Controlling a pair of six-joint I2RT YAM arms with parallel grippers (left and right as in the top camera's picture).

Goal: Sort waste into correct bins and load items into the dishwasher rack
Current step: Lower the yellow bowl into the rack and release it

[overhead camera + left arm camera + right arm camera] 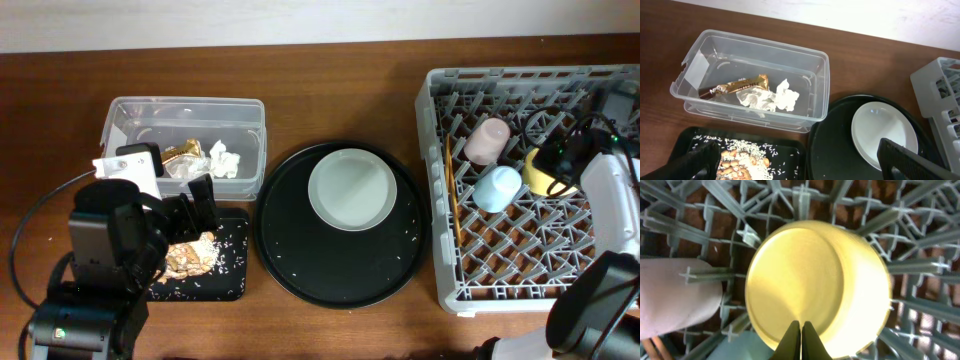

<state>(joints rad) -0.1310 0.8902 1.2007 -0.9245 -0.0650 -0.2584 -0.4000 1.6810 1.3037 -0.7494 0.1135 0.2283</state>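
Observation:
The clear tub (185,115) holds the gold-brown wrapper (737,86) and white tissue (771,99). The shallow black tray (232,268) holds tan food scraps (742,165) and rice. My left gripper (800,165) is open and empty above this tray; it also shows in the overhead view (195,205). The pale plate (352,188) lies on the round black tray. The grey rack (500,270) holds the pink cup (487,140), the blue cup (497,188), the yellow cup (815,280) and the chopsticks (452,205). My right gripper (801,330) is shut, its tips right in front of the yellow cup.
The large round black tray (300,255) lies mid-table between the bins and the rack, with rice grains scattered on it. A cable runs along the left table edge. The rack's upright pegs surround the right gripper.

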